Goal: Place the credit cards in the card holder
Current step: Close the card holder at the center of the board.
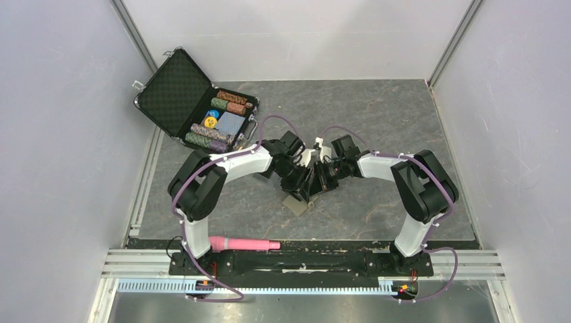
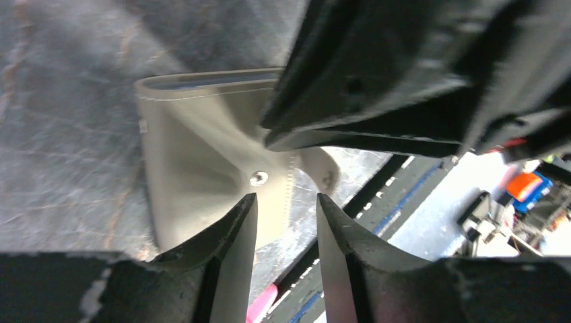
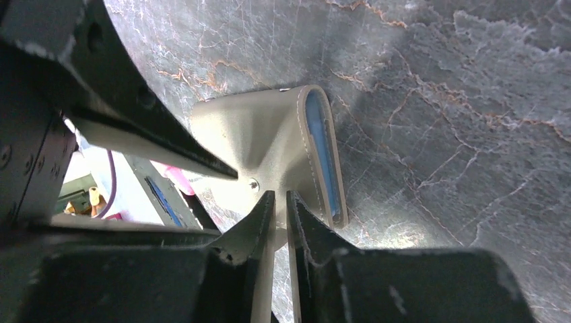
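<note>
1. Right gripper (image 3: 277, 214): jaws nearly pressed together, empty, in front of the card holder (image 3: 266, 134) wall just beside its snap stud (image 3: 253, 183).
2. Left gripper (image 2: 286, 225): jaws spread, straddling the holder's stitched edge without clamping it.
3. The holder sits between both grippers at mid-table (image 1: 390, 121), blue-lined mouth gaping. No credit cards show in any view.
4. Risk: neither gripper holds the holder, so it may slip or fold shut. The crowded grippers may collide.
5. Surroundings: poker chip case (image 1: 195, 101) at far left, pink cylinder (image 1: 244, 243) by the near rail. Neither obstructs.
</note>
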Robot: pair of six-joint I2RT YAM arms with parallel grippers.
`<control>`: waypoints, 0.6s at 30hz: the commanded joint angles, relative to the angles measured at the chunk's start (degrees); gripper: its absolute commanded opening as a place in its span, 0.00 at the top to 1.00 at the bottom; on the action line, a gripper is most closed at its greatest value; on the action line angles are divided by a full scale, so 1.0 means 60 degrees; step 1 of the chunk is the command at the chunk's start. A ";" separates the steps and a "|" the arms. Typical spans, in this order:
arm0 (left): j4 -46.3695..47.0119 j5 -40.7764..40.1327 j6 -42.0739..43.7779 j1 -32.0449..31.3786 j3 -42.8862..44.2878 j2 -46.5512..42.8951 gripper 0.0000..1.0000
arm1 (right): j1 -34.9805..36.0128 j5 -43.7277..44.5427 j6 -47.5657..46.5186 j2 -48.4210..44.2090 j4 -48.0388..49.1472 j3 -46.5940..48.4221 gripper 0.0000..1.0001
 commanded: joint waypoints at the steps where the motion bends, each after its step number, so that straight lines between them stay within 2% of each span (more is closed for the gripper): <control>1: 0.0680 0.1480 0.0781 -0.0091 0.0066 -0.0314 0.55 | 0.0044 0.0715 -0.0119 0.0173 -0.0067 -0.0236 0.87; 5: 0.0495 0.1568 0.0862 -0.0131 0.0276 -0.0062 0.56 | 0.0042 0.0686 -0.0126 0.0187 -0.0077 -0.0243 0.87; 8: 0.0433 0.1552 0.0912 -0.0204 0.0352 0.0011 0.62 | 0.0047 0.0686 -0.0124 0.0194 -0.0097 -0.0231 0.87; 11: 0.0135 0.1108 0.1023 -0.0306 0.0539 0.0116 0.69 | 0.0047 0.0671 -0.0123 0.0187 -0.0095 -0.0214 0.88; 16: -0.0076 0.0418 0.1104 -0.0497 0.0729 0.0237 0.70 | 0.0044 0.0656 -0.0103 0.0147 -0.0157 -0.0130 0.88; 18: -0.0113 0.0298 0.1104 -0.0541 0.0778 0.0280 0.74 | 0.0040 0.0656 -0.0123 0.0129 -0.0181 -0.0126 0.88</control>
